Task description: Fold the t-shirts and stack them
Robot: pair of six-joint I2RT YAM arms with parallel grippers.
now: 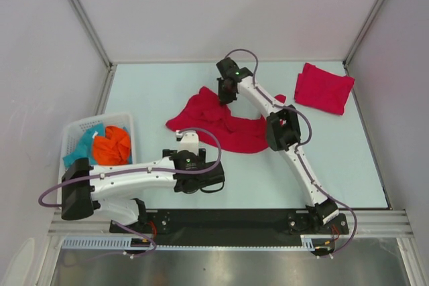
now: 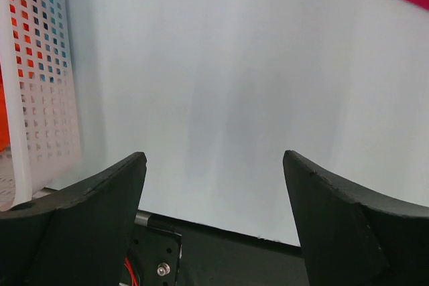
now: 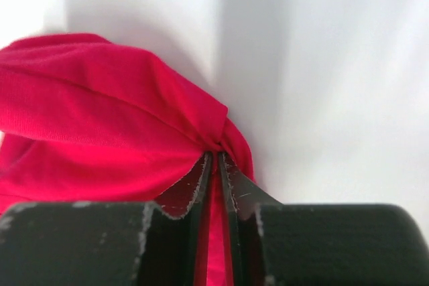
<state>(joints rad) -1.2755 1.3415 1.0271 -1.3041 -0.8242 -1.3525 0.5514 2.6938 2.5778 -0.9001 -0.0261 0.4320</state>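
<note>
Right arm (image 1: 295, 152) stretched across the table (image 1: 147, 92), right fingers (image 3: 205, 167) pinching the crumpled t-shirt (image 1: 221, 122); left arm (image 1: 127, 177) folded low, left fingers (image 2: 100, 195) wide; basket (image 1: 74, 130) holds orange cloth (image 1: 111, 145) and teal cloth (image 1: 83, 147)

The crumpled t-shirt (image 1: 221, 122) is soft crimson knit cloth, matt, its fine weave showing in the right wrist view where it bunches into folds. The folded t-shirt (image 1: 324, 88) looks the same. The right hand (image 3: 216, 157) has fingers (image 3: 247, 195) of matt black plastic (their inner edges scuffed pale and rough). The left hand (image 2: 213, 159) is the same dull black, faintly grainy. The bench (image 1: 147, 92) is smooth, pale and matt. The basket (image 1: 74, 132) is white perforated plastic. The orange cloth (image 1: 110, 145) and teal cloth (image 1: 86, 144) look soft and matt. The arm shells (image 1: 134, 177) are glossy white plastic, and the frame rails (image 1: 80, 15) are brushed metal.
</note>
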